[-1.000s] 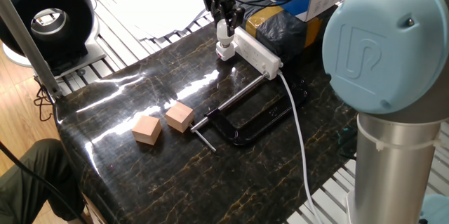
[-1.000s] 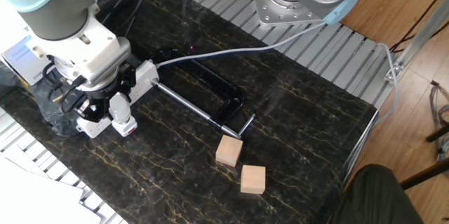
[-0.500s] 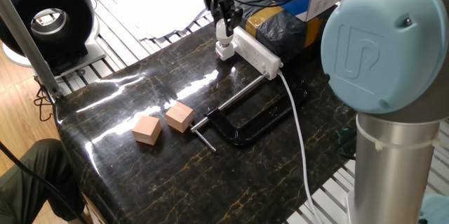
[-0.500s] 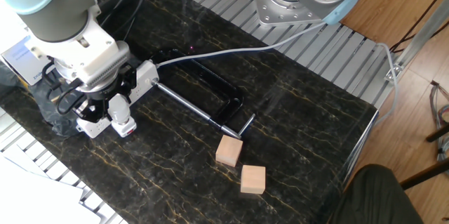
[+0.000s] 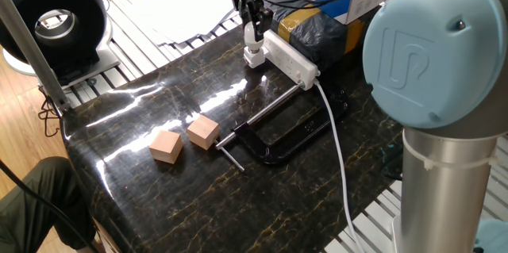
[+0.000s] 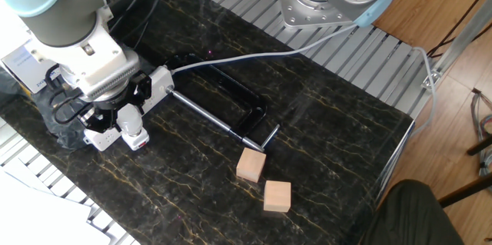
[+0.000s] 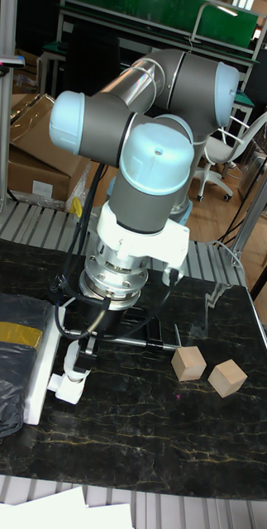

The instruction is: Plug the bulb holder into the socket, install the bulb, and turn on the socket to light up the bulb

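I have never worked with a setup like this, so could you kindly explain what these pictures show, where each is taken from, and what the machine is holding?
It is one jointed robot arm at a dark marble-patterned table. Two cameras look down on the table from adjacent sides; the tall picture faces the arm head-on. At the arm's tip is the gripper; its jaws are around the bulb, a small white lamp standing upright in the bulb holder. The holder sits at the end of the socket, a long white power strip with a white cable. Whether the jaws actually press the bulb is too small to tell. Also on the table lie a black clamp and two wooden cubes, both untouched.
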